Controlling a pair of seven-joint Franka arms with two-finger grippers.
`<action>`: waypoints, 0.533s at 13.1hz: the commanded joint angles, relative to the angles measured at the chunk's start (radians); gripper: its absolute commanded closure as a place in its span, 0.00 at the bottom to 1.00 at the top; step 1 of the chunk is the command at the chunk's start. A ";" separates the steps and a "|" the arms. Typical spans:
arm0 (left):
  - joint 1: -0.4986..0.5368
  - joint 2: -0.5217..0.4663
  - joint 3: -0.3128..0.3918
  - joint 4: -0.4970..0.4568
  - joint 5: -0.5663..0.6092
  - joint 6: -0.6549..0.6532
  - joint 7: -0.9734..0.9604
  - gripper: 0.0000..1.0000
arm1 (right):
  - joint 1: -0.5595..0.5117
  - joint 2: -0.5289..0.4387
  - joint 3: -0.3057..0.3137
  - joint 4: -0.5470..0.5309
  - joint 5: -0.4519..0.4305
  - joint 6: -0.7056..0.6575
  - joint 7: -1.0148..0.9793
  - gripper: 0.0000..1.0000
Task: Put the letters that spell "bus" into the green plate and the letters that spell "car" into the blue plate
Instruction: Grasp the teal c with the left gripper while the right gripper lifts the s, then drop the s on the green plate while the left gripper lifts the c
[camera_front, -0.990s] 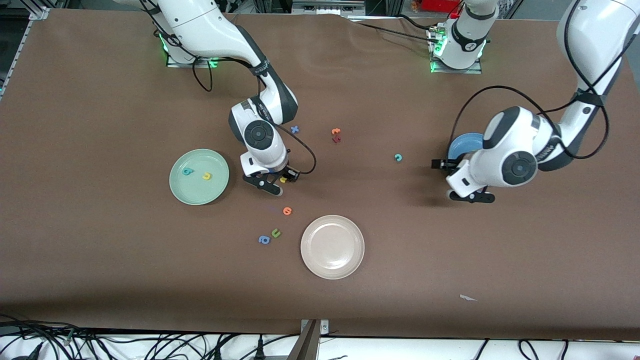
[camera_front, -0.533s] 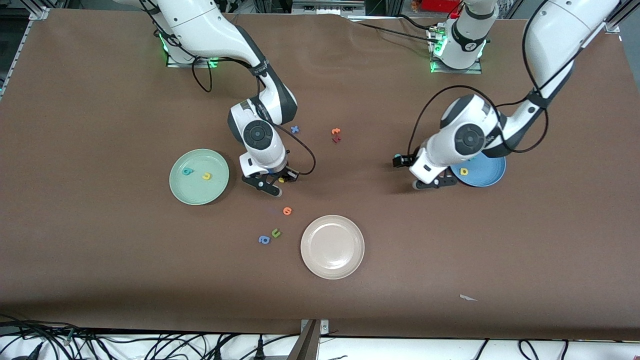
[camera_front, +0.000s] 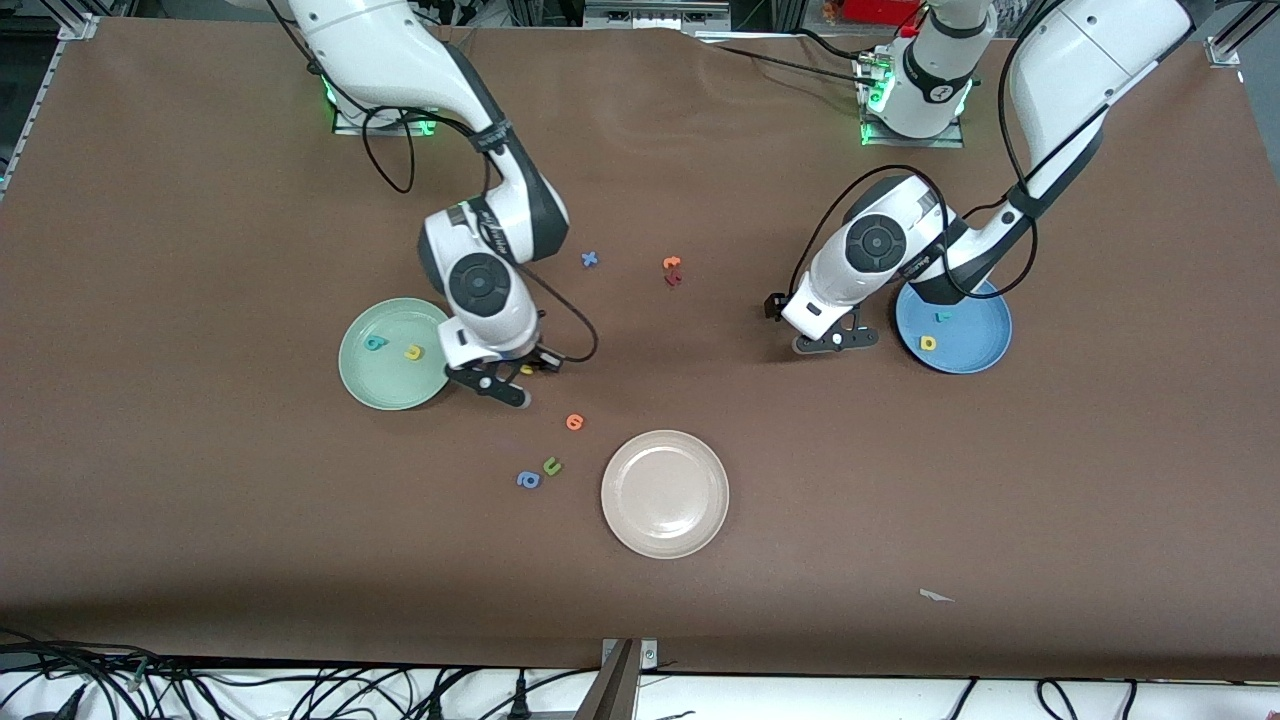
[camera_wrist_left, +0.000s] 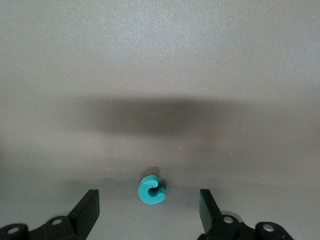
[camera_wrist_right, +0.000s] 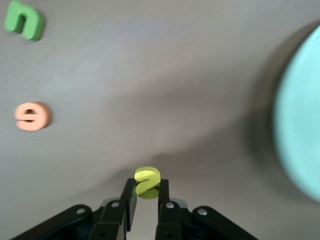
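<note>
Between left end effector (camera_wrist_left: 146, 212) fingers: teal "c" (camera_wrist_left: 150, 189) flat on table.

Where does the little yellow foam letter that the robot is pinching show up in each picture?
Front view: the yellow foam letter is pinched in the right gripper, over the table beside the pale green round plate.
Right wrist view: letter between the fingertips, plate at the edge.
Left wrist view: absent; the open left gripper straddles a teal foam letter.
Shared landmark: the green plate.

the right end effector (camera_wrist_right: 146, 196) hangs low over the tabletop (camera_front: 200, 520), jaws pinched tight. the left end effector (camera_wrist_left: 149, 212) hovers low too, jaws spread wide, both wrists pointing down.
</note>
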 joint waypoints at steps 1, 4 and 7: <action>0.001 0.027 0.001 0.002 0.036 0.019 -0.022 0.26 | -0.002 -0.112 -0.077 -0.046 0.001 -0.161 -0.171 0.83; 0.003 0.043 0.004 -0.002 0.076 0.047 -0.022 0.35 | -0.002 -0.176 -0.199 -0.168 0.027 -0.240 -0.458 0.83; 0.003 0.057 0.005 -0.009 0.093 0.047 -0.018 0.41 | -0.004 -0.196 -0.226 -0.276 0.030 -0.193 -0.531 0.82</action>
